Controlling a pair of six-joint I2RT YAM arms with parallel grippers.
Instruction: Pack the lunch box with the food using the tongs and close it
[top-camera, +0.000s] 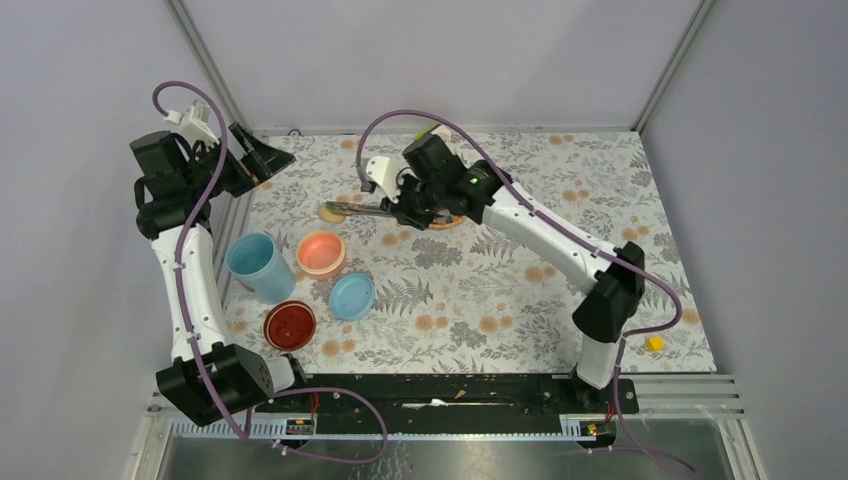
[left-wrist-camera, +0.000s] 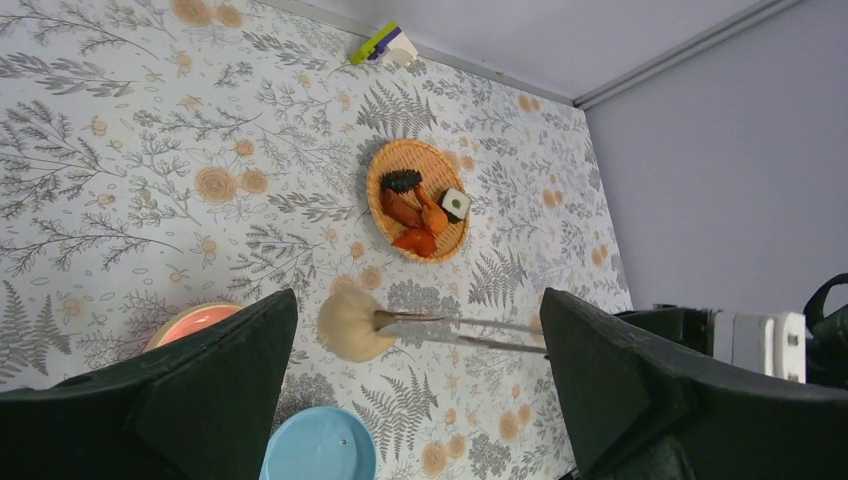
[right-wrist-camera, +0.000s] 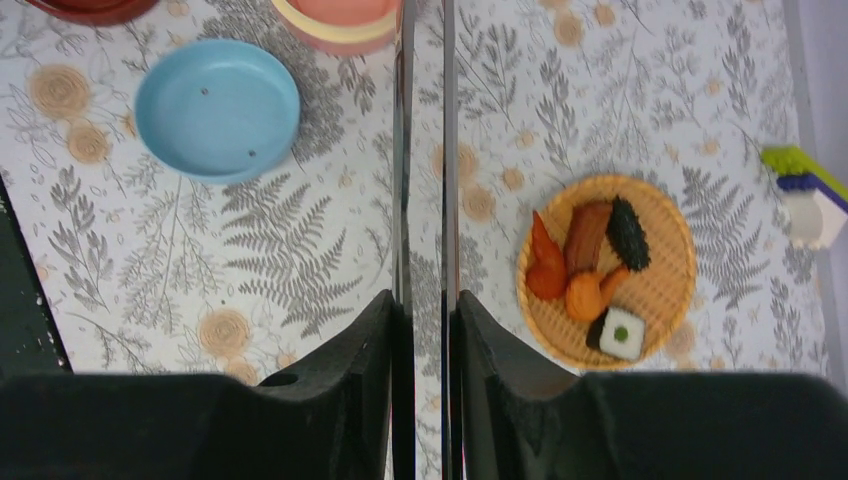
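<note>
My right gripper (top-camera: 400, 212) (right-wrist-camera: 424, 300) is shut on the silver tongs (top-camera: 365, 210) (right-wrist-camera: 403, 150), which point left. Their tips pinch a beige round (top-camera: 333, 211) (left-wrist-camera: 350, 325) above the cloth. In front of it stand the lunch box's light blue tub (top-camera: 258, 265), its pink-orange inner bowl (top-camera: 321, 253) (right-wrist-camera: 340, 20) and the round blue lid (top-camera: 352, 295) (right-wrist-camera: 217, 108). Orange chunks (right-wrist-camera: 575, 290), a sushi roll (right-wrist-camera: 620, 333) and a dark piece (right-wrist-camera: 628, 232) lie on the orange woven plate (right-wrist-camera: 668, 270) (left-wrist-camera: 425, 152). My left gripper (top-camera: 262, 157) (left-wrist-camera: 417, 300) hangs open and empty at the far left.
A red round dish (top-camera: 290, 324) sits in front of the tub. A green, purple and white toy (left-wrist-camera: 385, 42) (right-wrist-camera: 805, 190) lies by the back wall. A small yellow piece (top-camera: 655, 343) rests at the near right. Metal frame posts edge the floral cloth.
</note>
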